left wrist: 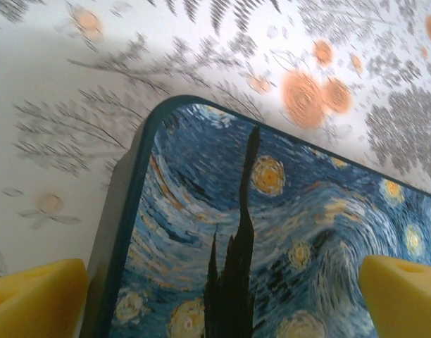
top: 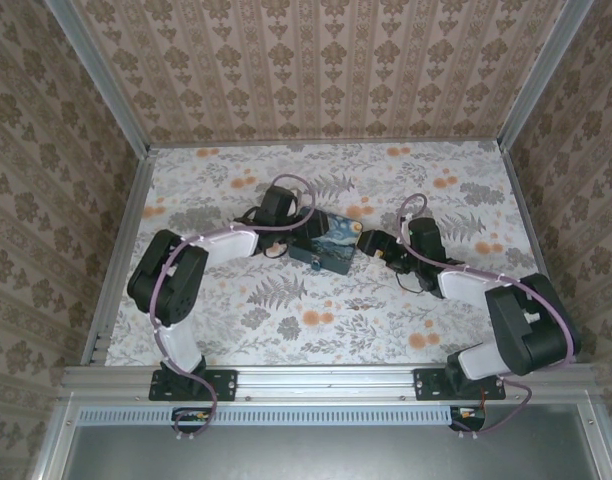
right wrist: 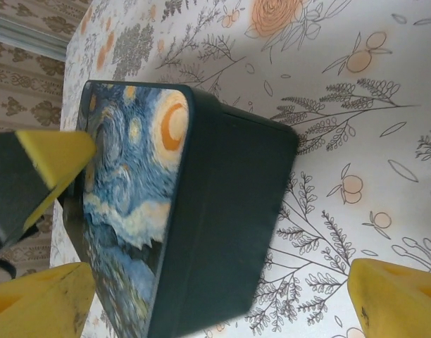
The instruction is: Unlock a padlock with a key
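Top external view: the flowered table (top: 286, 320) with a painted box (top: 323, 250) at the frame centre, where both arms meet.
In the wrist views you see the left gripper (left wrist: 222, 299) wide open over a rounded corner of the lid. The right gripper (right wrist: 219, 299) is open too, with the dark side wall between its fingers, and it grips nothing. Where the padlock lies, you cannot tell.

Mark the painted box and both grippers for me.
painted box (top: 329, 249): top external view, on its printed lid.
left gripper (left wrist: 219, 299): left wrist view, midway between its yellow fingertips, over the lid.
right gripper (right wrist: 215, 303): right wrist view, midway between its yellow fingertips, at the box's dark side.
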